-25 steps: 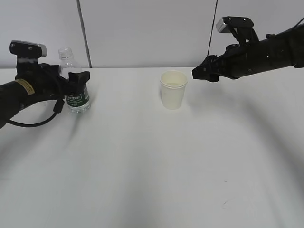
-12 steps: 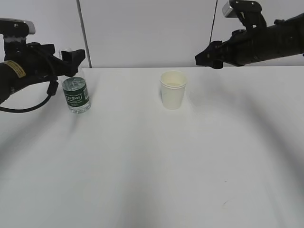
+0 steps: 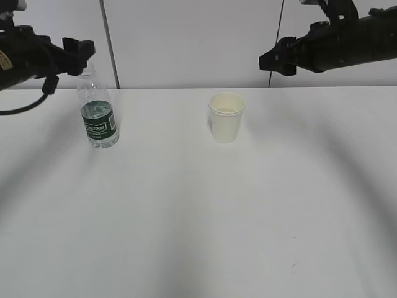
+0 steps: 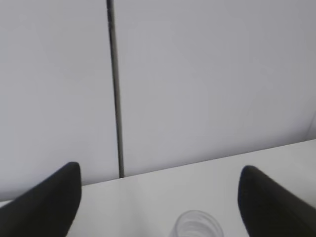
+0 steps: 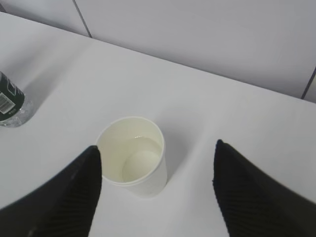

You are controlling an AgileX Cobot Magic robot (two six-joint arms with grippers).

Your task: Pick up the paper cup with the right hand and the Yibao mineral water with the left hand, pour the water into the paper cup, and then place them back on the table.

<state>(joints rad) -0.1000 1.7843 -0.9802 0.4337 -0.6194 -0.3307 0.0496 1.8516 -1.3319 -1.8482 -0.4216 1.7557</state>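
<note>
The paper cup [image 3: 226,117] stands upright on the white table [image 3: 198,211] right of centre, with water in it; it also shows in the right wrist view [image 5: 133,155]. The Yibao mineral water bottle [image 3: 96,113], uncapped, stands upright at the left; its open mouth [image 4: 196,226] shows at the bottom of the left wrist view, its base [image 5: 10,102] in the right wrist view. My left gripper [image 3: 79,48] is open and empty, raised above and left of the bottle. My right gripper [image 3: 273,61] is open and empty, raised above and right of the cup.
A grey wall with a dark vertical seam [image 3: 110,43] stands behind the table's far edge. A small dark scuff [image 3: 293,266] marks the table near the front right.
Both arms have risen and drawn back. My left gripper has let go of the bottle, which stays standing. My right gripper has lifted away from the cup.
</note>
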